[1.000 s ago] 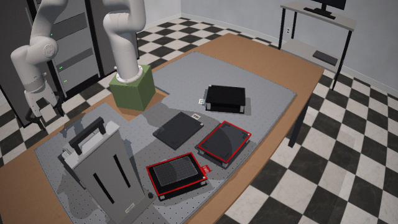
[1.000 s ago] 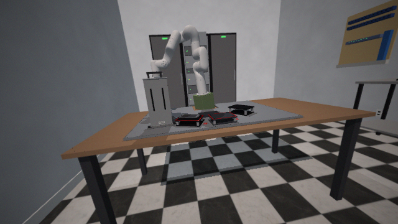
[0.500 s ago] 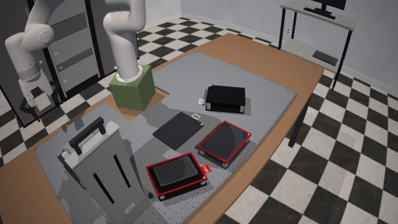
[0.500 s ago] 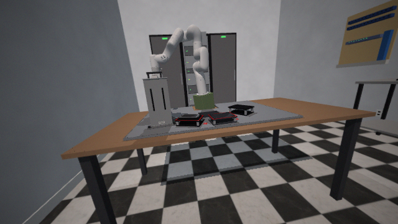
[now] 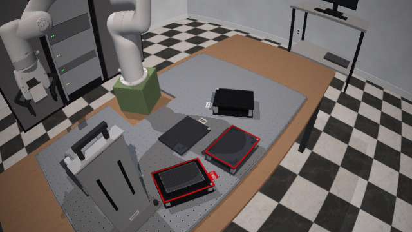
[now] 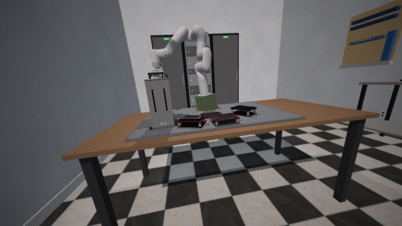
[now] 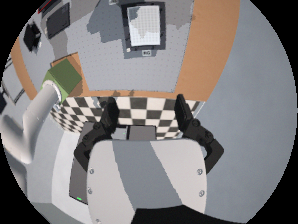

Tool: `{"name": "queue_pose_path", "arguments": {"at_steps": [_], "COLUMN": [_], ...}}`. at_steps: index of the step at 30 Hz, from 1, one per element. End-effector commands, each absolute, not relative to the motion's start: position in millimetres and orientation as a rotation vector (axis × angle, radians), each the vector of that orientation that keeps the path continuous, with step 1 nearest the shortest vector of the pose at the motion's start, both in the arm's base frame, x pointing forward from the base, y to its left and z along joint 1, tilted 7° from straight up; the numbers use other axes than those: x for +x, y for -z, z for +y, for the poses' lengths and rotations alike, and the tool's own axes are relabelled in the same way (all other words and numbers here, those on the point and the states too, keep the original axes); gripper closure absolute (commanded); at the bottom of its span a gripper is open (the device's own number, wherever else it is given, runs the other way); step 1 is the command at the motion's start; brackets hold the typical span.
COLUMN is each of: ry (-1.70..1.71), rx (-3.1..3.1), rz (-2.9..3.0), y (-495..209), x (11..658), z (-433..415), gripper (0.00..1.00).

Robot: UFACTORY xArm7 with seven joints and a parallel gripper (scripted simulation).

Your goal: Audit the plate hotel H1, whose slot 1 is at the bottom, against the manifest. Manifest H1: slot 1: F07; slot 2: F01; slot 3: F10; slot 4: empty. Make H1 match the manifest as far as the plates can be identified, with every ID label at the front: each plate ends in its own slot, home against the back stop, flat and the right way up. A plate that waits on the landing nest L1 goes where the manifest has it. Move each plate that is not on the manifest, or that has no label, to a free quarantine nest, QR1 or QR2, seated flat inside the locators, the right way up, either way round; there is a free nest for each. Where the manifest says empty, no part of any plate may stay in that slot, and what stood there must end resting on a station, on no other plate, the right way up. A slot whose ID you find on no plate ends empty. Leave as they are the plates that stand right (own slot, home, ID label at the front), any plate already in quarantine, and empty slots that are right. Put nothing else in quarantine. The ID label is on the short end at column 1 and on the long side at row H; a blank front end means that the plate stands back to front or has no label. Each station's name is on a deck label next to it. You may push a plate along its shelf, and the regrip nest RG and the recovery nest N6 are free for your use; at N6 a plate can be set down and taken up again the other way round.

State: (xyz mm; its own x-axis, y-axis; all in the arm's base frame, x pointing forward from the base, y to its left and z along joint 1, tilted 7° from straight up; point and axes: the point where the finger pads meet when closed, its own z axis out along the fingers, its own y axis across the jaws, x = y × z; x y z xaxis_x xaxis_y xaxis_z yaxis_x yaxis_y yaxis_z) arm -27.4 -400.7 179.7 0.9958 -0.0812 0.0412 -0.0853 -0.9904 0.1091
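Jaws (image 5: 35, 96) spread wide, nothing between them, hanging off the surface's (image 5: 286, 61) back left edge. Wrist view looks down past both fingers onto a low dark nest behind the plate hotel (image 7: 143, 26), pale plate on it; top view shows only the hotel's handle (image 5: 90, 139) and slotted grey side. Exterior view shows the hotel (image 6: 159, 102) upright at the left corner. Red-rimmed nest (image 5: 182, 180) w/ a plate near the front edge, second red nest (image 5: 232, 145) beside it.

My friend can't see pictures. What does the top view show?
A white robot arm on a green block holds its open, empty claw off the table's edge, behind a tall grey rack. On the grey mat sit four dark trays, two with red rims; one holds a plate.
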Motion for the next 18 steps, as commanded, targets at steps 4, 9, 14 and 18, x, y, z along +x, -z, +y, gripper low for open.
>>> {"name": "queue_pose_path", "arguments": {"at_steps": [4,9,14,18], "ry": [-0.056,-0.056,-0.056,-0.056], "rx": [3.023,3.023,3.023,3.023], "rz": [-0.127,-0.127,-0.127,-0.127], "y": [-203.2,-216.4,-229.7,-242.9], "x": [-28.2,-28.6,-29.0,-29.4], "z": [-399.4,-397.8,-396.3,-394.7], "gripper": [0.0,0.0,0.0,0.0]}}
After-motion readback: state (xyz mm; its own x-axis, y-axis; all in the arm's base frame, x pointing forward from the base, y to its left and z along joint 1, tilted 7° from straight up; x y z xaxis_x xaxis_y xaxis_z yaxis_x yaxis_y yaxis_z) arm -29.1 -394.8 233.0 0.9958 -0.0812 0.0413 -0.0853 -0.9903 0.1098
